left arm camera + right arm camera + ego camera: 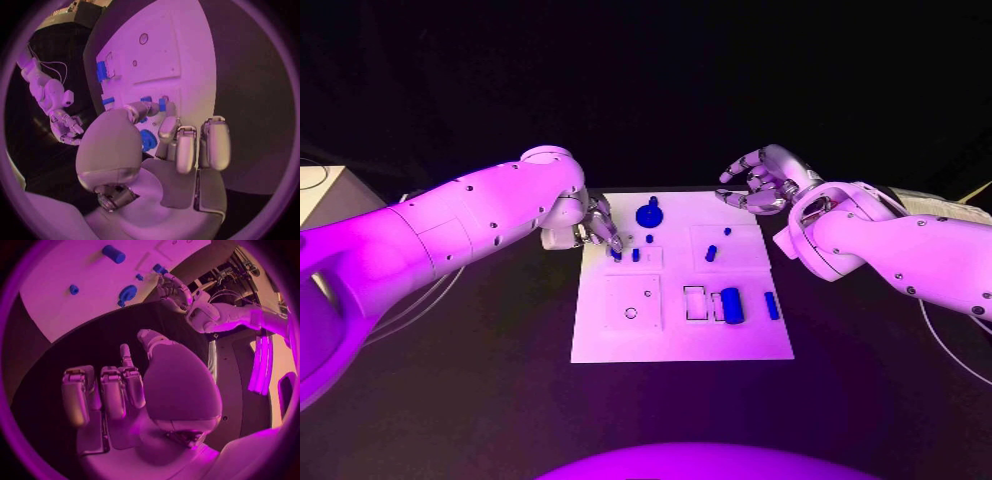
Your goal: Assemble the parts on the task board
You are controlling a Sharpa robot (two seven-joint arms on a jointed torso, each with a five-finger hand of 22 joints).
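While my left hand [596,228] works small parts [635,254] at the board [678,345]:
It grips a small blue peg; right hand [759,185] waits curled, empty, off the counter [473,400], leaving room.

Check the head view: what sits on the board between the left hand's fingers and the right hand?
Between the left hand and right hand, the task board carries the round blue part and a small blue peg.
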